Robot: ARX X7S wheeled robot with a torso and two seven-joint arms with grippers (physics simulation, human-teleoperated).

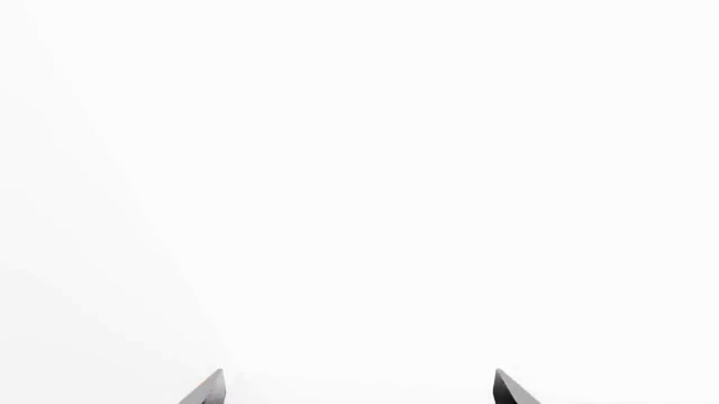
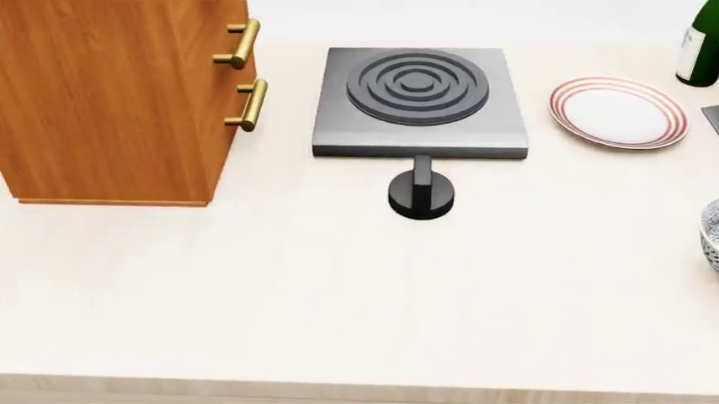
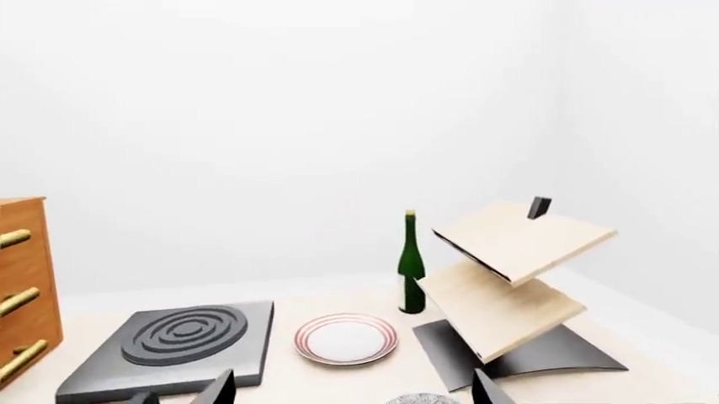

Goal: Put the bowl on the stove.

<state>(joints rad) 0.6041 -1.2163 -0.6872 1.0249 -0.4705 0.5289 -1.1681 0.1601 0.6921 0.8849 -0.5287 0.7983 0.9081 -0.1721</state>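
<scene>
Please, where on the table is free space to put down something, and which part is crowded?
Free: the wide front strip of the table, before the cabinet and knob. Crowded: the back right, with stove, plate, bottle and bowl.

On your tabletop (image 2: 337, 286), the stove (image 2: 418, 101) sits at twelve o'clock, with its knob (image 2: 422, 195) just in front of it. The wooden cabinet (image 2: 113, 93) stands at ten o'clock, left of the stove. The plate (image 2: 618, 112) lies at two o'clock, right of the stove, and the bottle (image 2: 699, 46) stands behind it. The bowl (image 2: 710, 234) lies at three o'clock, cut by the view's edge. A tilted wooden shelf rack (image 3: 511, 282) stands right of the bottle.
</scene>
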